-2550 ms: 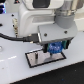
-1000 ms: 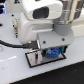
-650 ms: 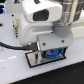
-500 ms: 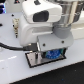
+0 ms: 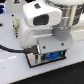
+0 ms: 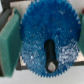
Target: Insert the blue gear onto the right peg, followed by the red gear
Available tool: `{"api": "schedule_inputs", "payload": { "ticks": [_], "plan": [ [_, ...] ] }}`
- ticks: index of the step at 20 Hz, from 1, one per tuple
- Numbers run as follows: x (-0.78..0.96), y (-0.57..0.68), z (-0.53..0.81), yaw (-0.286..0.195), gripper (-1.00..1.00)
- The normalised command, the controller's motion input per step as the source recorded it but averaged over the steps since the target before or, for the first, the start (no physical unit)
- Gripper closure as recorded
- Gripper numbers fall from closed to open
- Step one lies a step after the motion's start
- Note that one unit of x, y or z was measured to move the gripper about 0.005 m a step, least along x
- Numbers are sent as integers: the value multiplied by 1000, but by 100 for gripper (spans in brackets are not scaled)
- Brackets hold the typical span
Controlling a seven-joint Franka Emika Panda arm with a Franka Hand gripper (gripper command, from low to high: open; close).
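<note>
The fingers (image 6: 9,40) show in the wrist view as a green pad at one side of the blue gear (image 6: 47,42), its face pressed against the toothed rim; a second pad at the far edge is only partly in the frame, so the fingers look clamped on the gear's rim, though the second contact cannot be made out. The blue gear fills most of that view, flat-on, with a dark slot at its hub in which a dark pin, the peg (image 6: 50,52), shows, its pale-tipped end toward the frame's edge. Which of the two pegs this is cannot be told here.

In the exterior view the gripper (image 5: 50,54) is low over the pale, dark-rimmed plate (image 5: 34,61), and the blue gear (image 5: 54,55) shows as a blue patch under the white wrist housing (image 5: 42,20), just above or on the plate. The plate rests on a white surface (image 5: 15,72). A black cable (image 5: 10,50) runs in from the exterior view's left toward the arm.
</note>
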Motion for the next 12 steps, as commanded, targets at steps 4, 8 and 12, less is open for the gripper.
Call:
{"api": "schedule_inputs", "payload": {
  "ticks": [4,8,12],
  "plan": [
    [-133,103,434,0,-100],
    [-286,112,410,0,-100],
    [-485,201,341,0,-100]
  ]
}}
